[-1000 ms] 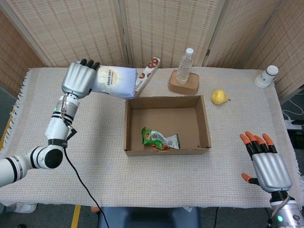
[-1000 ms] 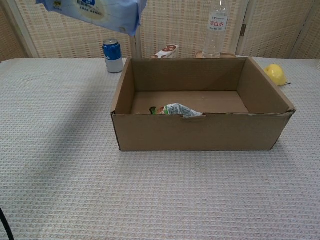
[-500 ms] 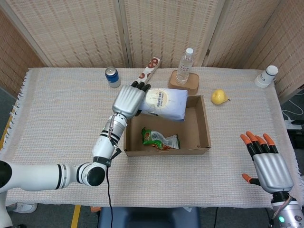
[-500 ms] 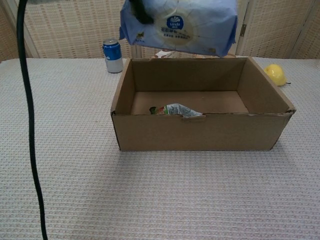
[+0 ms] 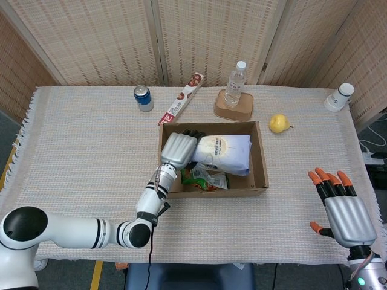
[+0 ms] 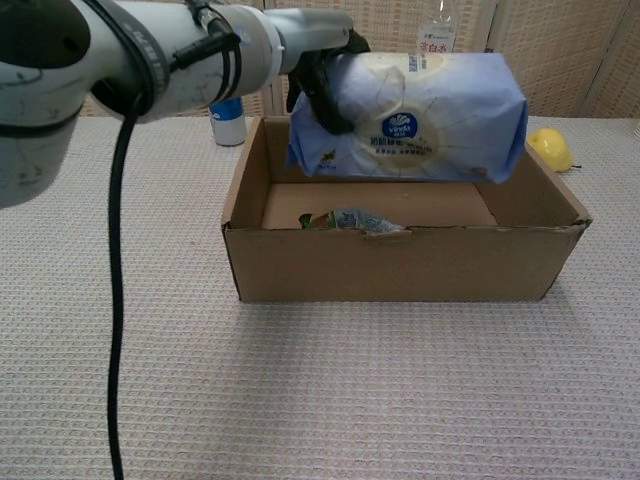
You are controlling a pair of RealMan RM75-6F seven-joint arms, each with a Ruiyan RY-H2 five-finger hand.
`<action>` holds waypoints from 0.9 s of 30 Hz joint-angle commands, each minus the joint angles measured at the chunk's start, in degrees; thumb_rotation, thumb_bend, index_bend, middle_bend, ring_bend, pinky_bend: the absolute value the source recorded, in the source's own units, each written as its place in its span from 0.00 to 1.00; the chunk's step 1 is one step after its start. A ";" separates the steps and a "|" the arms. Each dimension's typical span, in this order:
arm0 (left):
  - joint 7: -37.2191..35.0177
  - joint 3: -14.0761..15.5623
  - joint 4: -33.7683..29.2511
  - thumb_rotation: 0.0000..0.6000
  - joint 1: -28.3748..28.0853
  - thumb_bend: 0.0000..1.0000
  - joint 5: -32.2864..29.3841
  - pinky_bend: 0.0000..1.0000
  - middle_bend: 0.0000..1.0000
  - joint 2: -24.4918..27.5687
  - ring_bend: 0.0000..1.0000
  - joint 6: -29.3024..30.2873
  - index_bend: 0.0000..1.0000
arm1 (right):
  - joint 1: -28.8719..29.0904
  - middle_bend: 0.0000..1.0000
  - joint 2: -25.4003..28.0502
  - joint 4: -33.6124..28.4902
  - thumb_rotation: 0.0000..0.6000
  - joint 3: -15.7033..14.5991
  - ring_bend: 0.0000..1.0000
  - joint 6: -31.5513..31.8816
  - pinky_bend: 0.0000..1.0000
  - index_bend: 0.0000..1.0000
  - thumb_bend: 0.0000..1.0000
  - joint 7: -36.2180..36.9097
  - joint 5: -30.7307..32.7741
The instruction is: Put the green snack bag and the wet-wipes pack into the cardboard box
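Now we see our left hand (image 5: 179, 148) gripping the wet-wipes pack (image 5: 222, 153) by its end, holding it over the open cardboard box (image 5: 262, 162), above the rim. Inside lies the green snack bag (image 5: 204, 179). Our right hand (image 5: 342, 207) hangs apart, fingers spread, holding nothing.

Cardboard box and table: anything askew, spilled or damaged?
Nothing spilled. The cardboard box has a small nick in its front rim, by the green snack bag inside. The left robot hand holds the wet-wipes pack above the box.
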 commanded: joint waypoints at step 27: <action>-6.86 13.44 -19.83 1.00 23.13 0.35 28.03 0.15 0.00 36.17 0.00 9.07 0.00 | -0.04 0.03 0.21 0.00 1.00 -0.10 0.00 -0.78 0.00 0.08 0.02 0.19 -0.06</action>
